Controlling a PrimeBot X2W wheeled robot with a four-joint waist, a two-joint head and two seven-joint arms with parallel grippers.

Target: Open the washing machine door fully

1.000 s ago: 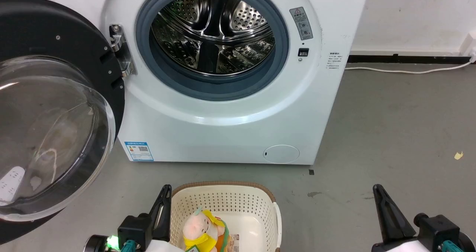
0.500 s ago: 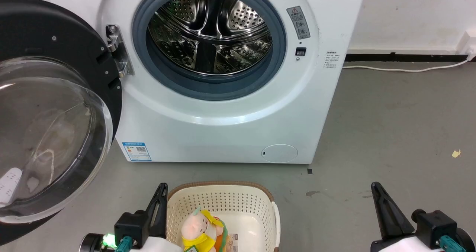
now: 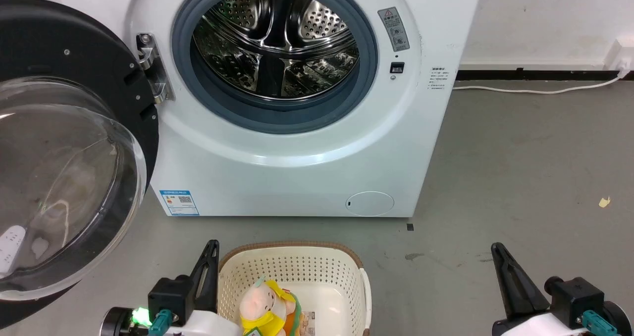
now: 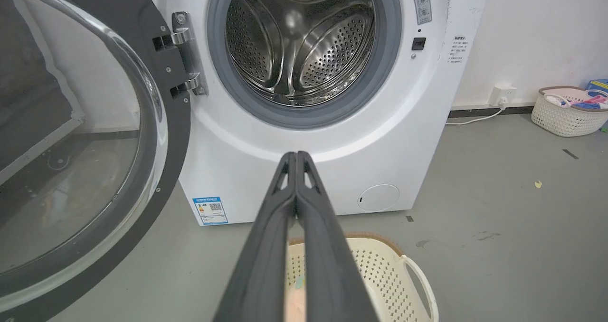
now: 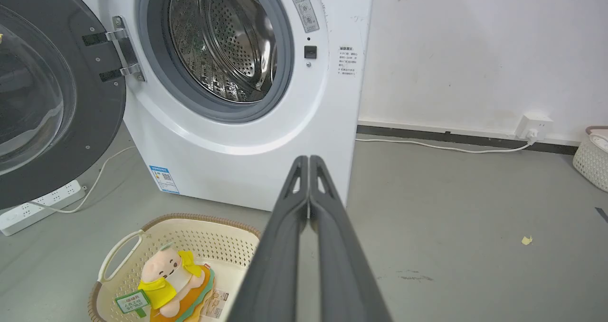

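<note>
Your left claw [image 3: 213, 247] and right claw [image 3: 497, 249] rest shut and empty, held low, likely clearing the washing machine door [image 3: 64, 152], swung wide off the drum [image 3: 275, 43].

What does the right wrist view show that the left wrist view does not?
Right wrist view: a white power strip on the grey floor, and a pink plush toy in yellow. Left wrist view: the round white cover low on the white washing machine. Both: the open glossy black washing machine door, the perforated steel drum, the cream plastic basket.
</note>
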